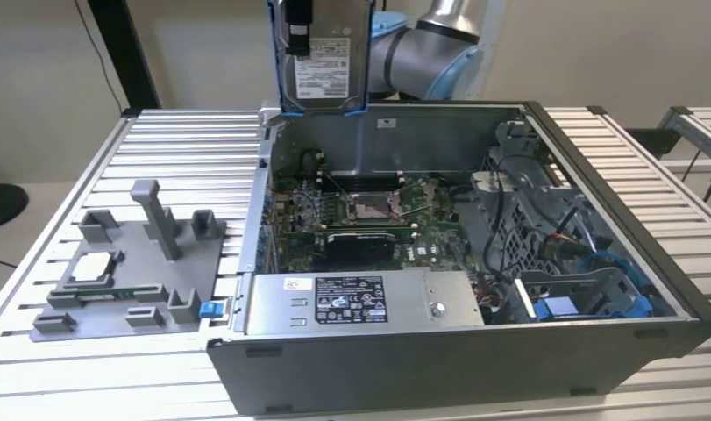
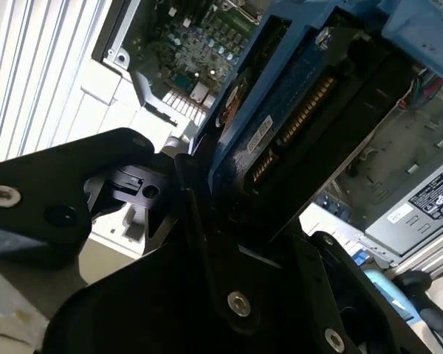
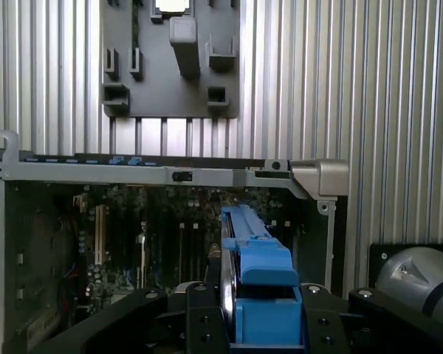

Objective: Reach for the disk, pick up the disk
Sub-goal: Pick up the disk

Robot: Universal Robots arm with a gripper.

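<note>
The disk [image 1: 328, 63] hangs upright in the air above the back left corner of the open computer case [image 1: 449, 368]. Its white label faces the camera and blue rails run along its edges. My gripper [image 1: 295, 28] is shut on its upper part. In the first wrist view the disk [image 3: 257, 274] is seen edge-on with its blue rail, clamped between my black fingers [image 3: 199, 317] on either side. The second wrist view shows the disk's circuit-board side [image 2: 295, 122] above the black gripper body [image 2: 207, 243].
Below the disk lies the motherboard [image 1: 367, 210], with a power supply [image 1: 355, 303] at the case front and a blue bracket [image 1: 560, 307] among cables at the exterior view's right. A grey fixture plate [image 1: 133, 272] holding a small silver chip [image 1: 95, 266] sits on the slatted table [image 1: 51, 368].
</note>
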